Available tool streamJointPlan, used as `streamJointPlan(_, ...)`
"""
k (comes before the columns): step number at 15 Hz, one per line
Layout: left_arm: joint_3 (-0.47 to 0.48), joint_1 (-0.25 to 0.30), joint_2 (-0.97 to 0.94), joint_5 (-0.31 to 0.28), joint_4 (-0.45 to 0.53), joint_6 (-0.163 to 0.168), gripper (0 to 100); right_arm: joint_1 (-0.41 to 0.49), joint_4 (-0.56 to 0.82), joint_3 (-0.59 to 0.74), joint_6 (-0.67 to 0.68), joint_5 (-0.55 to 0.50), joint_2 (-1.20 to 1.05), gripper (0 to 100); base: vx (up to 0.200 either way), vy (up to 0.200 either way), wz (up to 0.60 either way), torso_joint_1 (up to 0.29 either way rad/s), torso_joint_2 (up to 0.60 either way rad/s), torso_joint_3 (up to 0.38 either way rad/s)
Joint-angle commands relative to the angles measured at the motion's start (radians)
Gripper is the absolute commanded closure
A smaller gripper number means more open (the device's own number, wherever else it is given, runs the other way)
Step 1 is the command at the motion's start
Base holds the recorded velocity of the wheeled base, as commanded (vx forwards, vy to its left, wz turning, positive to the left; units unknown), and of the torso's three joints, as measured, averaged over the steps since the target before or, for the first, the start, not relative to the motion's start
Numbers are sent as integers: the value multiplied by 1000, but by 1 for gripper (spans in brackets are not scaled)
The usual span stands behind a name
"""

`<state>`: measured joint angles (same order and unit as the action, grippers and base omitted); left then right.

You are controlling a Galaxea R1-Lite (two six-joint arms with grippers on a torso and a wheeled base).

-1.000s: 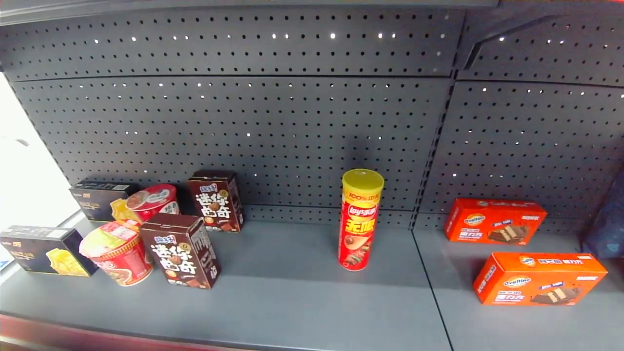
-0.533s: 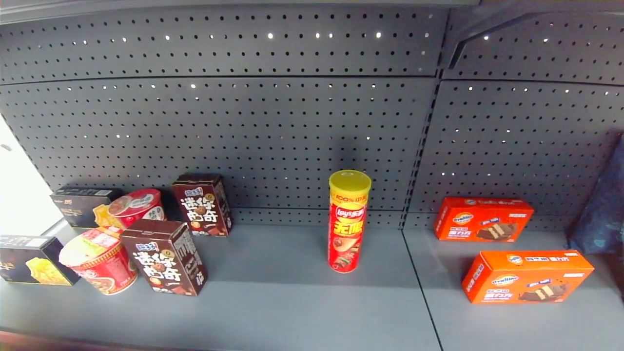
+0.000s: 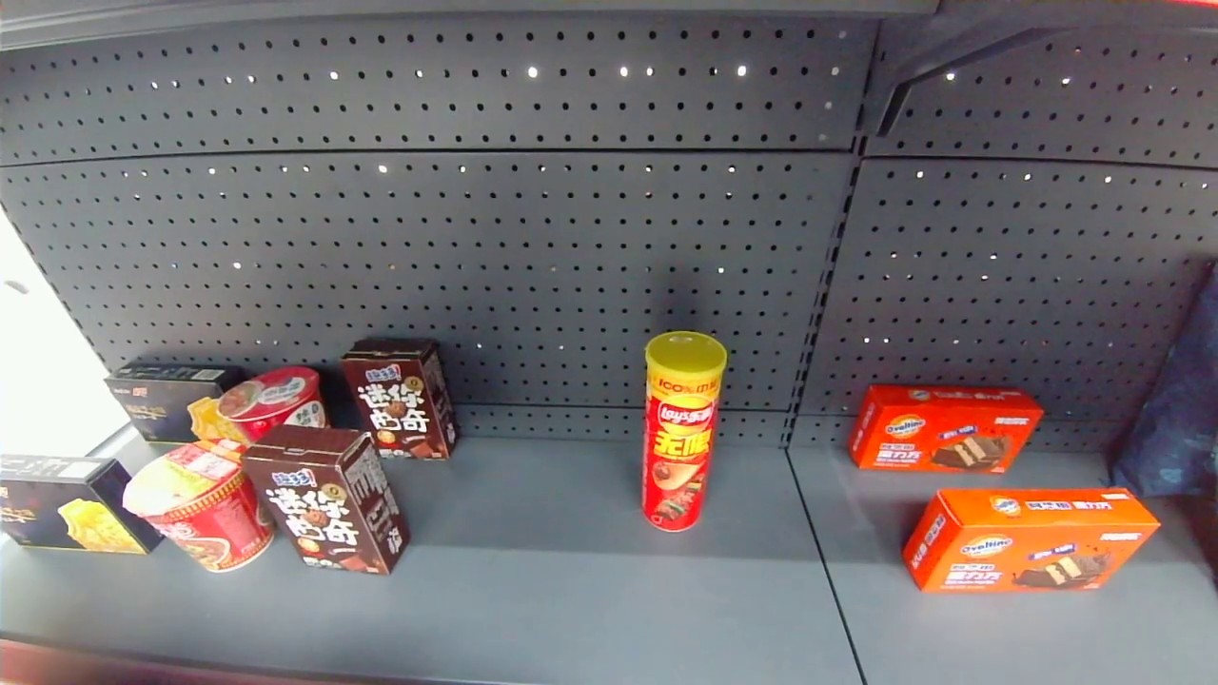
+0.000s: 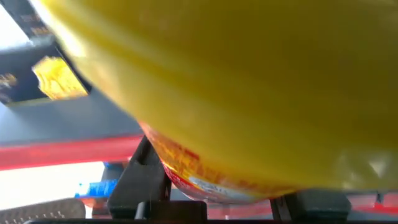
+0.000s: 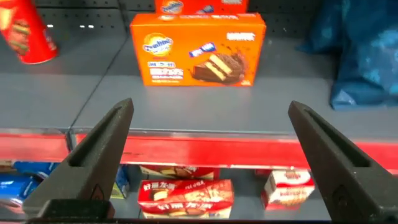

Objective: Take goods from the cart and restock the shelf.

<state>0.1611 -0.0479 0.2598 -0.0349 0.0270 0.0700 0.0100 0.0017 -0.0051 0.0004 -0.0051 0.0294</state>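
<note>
A chips can (image 4: 236, 93) with a yellow lid and a red body sits very close to the left wrist camera, and my left gripper (image 4: 217, 194) is shut on it, its dark fingers (image 4: 142, 183) at either side of the red body. A matching chips can (image 3: 681, 430) stands upright mid-shelf on the grey shelf (image 3: 571, 590). My right gripper (image 5: 211, 109) is open with nothing between its fingers, in front of the shelf's red front edge (image 5: 205, 149), facing an orange box (image 5: 198, 50).
On the shelf's left stand two brown boxes (image 3: 328, 497), two noodle cups (image 3: 202, 514) and two dark boxes (image 3: 67, 490). Two orange boxes (image 3: 1032, 538) lie on the right, next to a blue bag (image 3: 1175, 419). Packaged goods (image 5: 186, 196) lie below the shelf.
The head camera swung, shifting the whole picture to the left and then slightly back. The goods on the shelf have not moved.
</note>
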Motion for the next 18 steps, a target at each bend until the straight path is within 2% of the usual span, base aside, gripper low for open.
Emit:
streamJointPlan(1, 46, 2, -22, 1, 2, -1, 100, -51, 8, -368, 26, 68, 343, 0, 0, 0, 0, 0, 0, 0)
streamJointPlan(3, 55, 5, -25, 4, 19, 5, 100, -168, -20, -441, -28, 128, 501, 0, 0, 0, 0, 0, 0, 0)
streamJointPlan(4, 52, 3, -28, 27, 21, 10, 100, -265, -34, -446, -74, 160, 560, 0, 0, 0, 0, 0, 0, 0)
streamJointPlan(5, 44, 3, -28, 38, 21, 8, 100, -314, -40, -461, -79, 175, 584, 0, 0, 0, 0, 0, 0, 0)
streamJointPlan(6, 28, 2, -28, 43, 22, 5, 100, -433, -43, -520, -59, 185, 678, 0, 0, 0, 0, 0, 0, 0)
streamJointPlan(7, 28, 0, -27, 39, 21, 5, 100, -505, -45, -564, -25, 188, 751, 0, 0, 0, 0, 0, 0, 0)
streamJointPlan(9, 18, -6, -25, 35, 21, 5, 100, -573, -71, -612, -14, 182, 868, 0, 0, 0, 0, 0, 0, 0)
streamJointPlan(11, 23, -6, -25, 10, 21, 10, 100, -599, -169, -638, -13, 189, 1063, 0, 0, 0, 0, 0, 0, 0)
streamJointPlan(12, 26, -6, -24, 1, 21, 5, 100, -599, -269, -644, -16, 220, 1173, 0, 0, 0, 0, 0, 0, 0)
streamJointPlan(14, 26, -9, -22, -2, 21, 5, 100, -573, -493, -648, -19, 355, 1357, 0, 0, 0, 0, 0, 0, 0)
streamJointPlan(16, 23, -9, -24, -2, 21, 5, 100, -561, -606, -670, -31, 398, 1491, 0, 0, 0, 0, 0, 0, 0)
streamJointPlan(18, 21, -9, -27, 0, 21, 5, 100, -504, -663, -708, -74, 525, 1612, 0, 0, 0, 0, 0, 0, 0)
